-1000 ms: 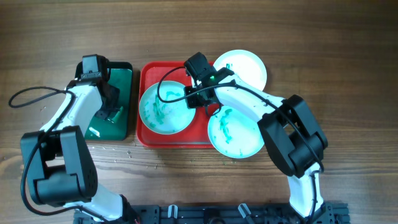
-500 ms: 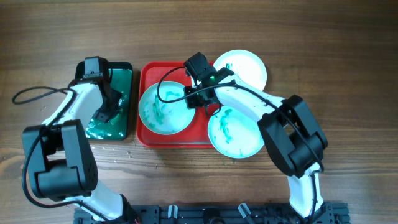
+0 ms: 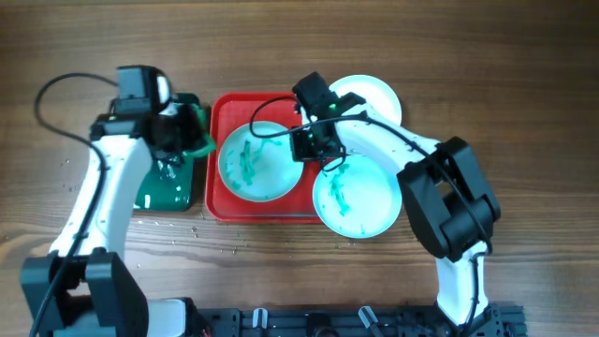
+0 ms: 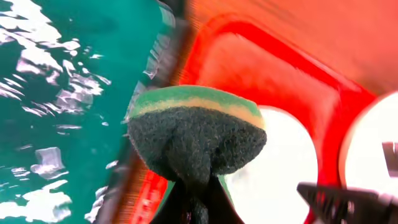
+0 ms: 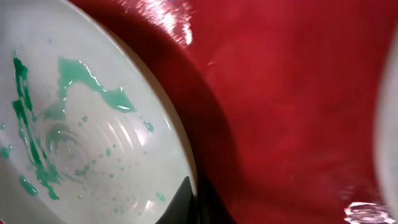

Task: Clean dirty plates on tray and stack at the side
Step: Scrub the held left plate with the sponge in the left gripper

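Left gripper point(image 3: 185, 134) is up out of the dark green tray point(image 3: 159, 192) now, clamped on a sponge point(image 4: 196, 134), hanging over the seam with the red tray point(image 3: 223, 110). Right gripper point(image 3: 314, 148) has slid rightward, pinched on the rim of the smeared plate point(image 3: 255, 161) lying in that tray. A second smeared plate point(image 3: 360, 201) overlaps the tray's right rim, and a white plate point(image 3: 374, 98) sits behind it on the bench point(image 3: 487, 56). The left wrist view alone shows the sponge's dark scouring face. The right wrist view shows teal puddles and droplets.
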Robot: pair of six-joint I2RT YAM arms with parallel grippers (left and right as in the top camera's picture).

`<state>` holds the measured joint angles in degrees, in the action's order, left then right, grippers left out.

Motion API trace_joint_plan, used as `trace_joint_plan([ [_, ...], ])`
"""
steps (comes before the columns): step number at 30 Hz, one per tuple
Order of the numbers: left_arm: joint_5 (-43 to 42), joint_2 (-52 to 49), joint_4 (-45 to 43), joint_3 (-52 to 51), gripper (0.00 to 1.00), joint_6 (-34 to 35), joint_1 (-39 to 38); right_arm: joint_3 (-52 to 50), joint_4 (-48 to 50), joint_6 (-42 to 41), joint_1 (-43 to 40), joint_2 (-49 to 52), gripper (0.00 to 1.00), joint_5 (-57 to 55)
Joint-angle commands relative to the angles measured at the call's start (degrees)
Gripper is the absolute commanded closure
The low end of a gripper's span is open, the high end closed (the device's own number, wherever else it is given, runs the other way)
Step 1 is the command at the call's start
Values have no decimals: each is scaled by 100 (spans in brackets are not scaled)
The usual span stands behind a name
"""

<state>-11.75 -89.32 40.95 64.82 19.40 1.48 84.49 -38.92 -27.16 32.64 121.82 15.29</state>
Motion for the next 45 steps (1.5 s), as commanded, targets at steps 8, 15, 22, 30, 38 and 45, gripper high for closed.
trace_joint_plan([
  [8,713,-1005,-361,-15,96,-1268,-1252,55,63,186,-79,153,96,227],
  [15,717,-1606,-651,-15,96,-1298,-1294,-142,487,695,-297,162,96,1209],
  [22,501,-1794,-848,-15,96,-577,-1327,-267,632,647,-402,162,96,1329],
  [30,-632,-1794,-752,-15,96,-850,-1729,-267,636,614,-402,162,96,1320],
  [38,2039,-1794,433,-15,96,2660,-1731,-267,684,608,-402,162,96,1283],
  [45,2041,-1821,-264,-22,96,3027,-2076,-278,695,599,-402,162,96,1266],
])
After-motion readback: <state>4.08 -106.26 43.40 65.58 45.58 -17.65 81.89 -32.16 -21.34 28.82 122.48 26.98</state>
